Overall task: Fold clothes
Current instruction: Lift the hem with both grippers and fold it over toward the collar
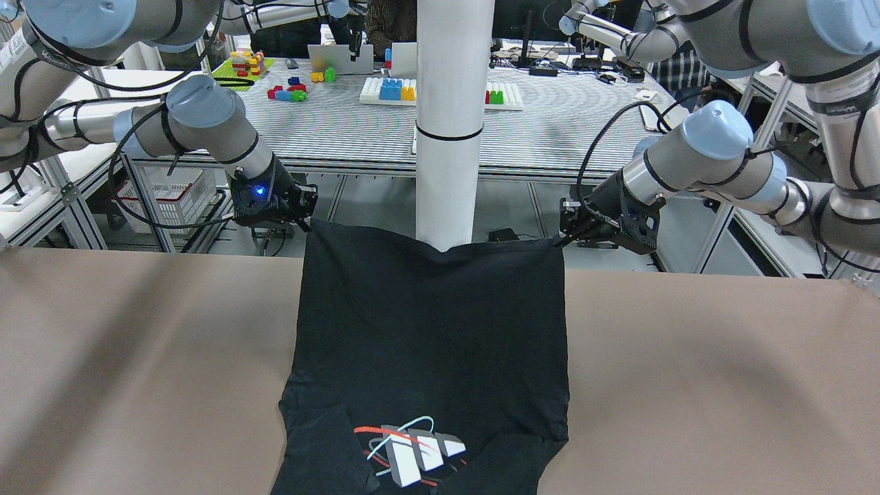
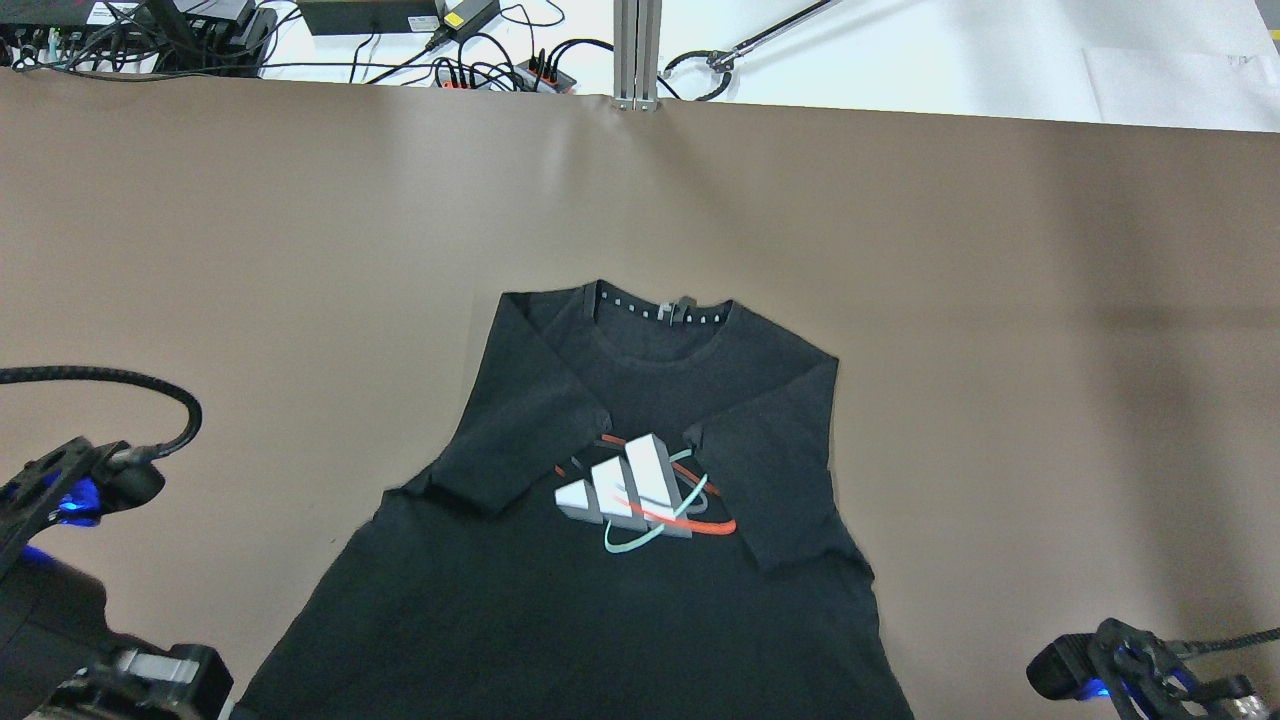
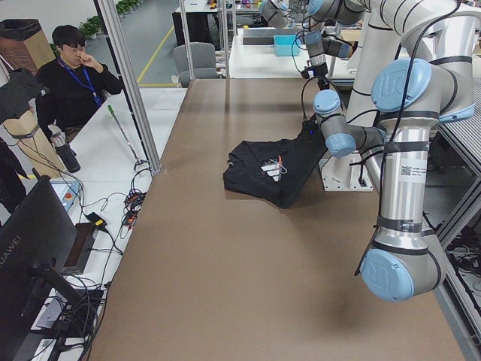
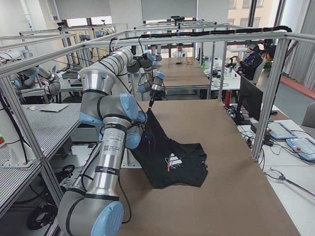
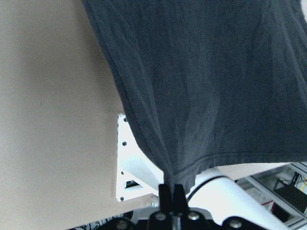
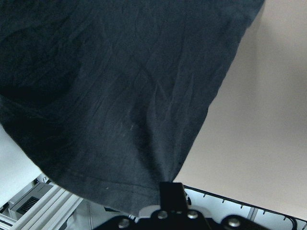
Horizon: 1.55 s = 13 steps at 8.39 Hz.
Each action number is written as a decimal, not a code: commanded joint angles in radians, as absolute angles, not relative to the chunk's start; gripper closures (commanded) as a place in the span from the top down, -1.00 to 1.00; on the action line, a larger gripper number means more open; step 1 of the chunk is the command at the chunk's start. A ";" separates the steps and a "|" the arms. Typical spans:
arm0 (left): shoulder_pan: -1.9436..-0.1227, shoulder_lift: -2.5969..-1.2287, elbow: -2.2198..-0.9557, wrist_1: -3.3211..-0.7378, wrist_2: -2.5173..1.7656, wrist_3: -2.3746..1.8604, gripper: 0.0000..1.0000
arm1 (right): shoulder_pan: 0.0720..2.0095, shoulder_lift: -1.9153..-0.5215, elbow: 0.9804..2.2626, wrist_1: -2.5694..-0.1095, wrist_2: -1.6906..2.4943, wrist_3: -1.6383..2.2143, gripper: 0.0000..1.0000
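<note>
The clothes (image 1: 433,323) are one black T-shirt with a white, red and teal logo (image 2: 640,490), lying front up on the brown table (image 2: 250,250). Both sleeves are folded in over the chest. Its collar (image 2: 665,312) points away from the robot. The hem is raised off the table's robot-side edge and stretched between the two grippers. My left gripper (image 5: 171,190) is shut on one hem corner, at the right in the front-facing view (image 1: 560,238). My right gripper (image 6: 171,190) is shut on the other corner, at the left in that view (image 1: 307,214).
A white pillar (image 1: 450,137) stands just behind the raised hem, between the two arms. Bare brown table lies on both sides of the shirt (image 1: 722,378). Cables and power strips (image 2: 470,60) sit beyond the far edge. A person (image 3: 71,75) sits beyond the table's far side.
</note>
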<state>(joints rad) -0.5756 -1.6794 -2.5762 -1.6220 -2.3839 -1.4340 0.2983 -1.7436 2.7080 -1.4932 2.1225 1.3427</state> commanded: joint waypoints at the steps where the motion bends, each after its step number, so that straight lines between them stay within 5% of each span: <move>1: -0.587 -1.737 -2.457 -1.623 -2.210 -1.428 -1.00 | 0.400 -1.699 2.647 -1.537 2.067 1.345 -1.00; 5: -0.742 -1.946 -2.169 -1.621 -2.097 -1.424 -1.00 | 0.653 -1.574 2.384 -1.536 2.060 1.338 -1.00; 8: -0.768 -2.031 -2.067 -1.621 -2.024 -1.424 -1.00 | 0.682 -1.490 2.269 -1.531 2.023 1.333 -1.00; 13: -0.792 -2.213 -1.696 -1.676 -1.934 -1.359 -1.00 | 0.715 -1.382 2.076 -1.526 1.968 1.244 -1.00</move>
<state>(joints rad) -0.7853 -2.1678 -1.8193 -1.6358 -1.9598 -1.3823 0.7108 -1.4101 2.1375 -1.5277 1.9989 1.2828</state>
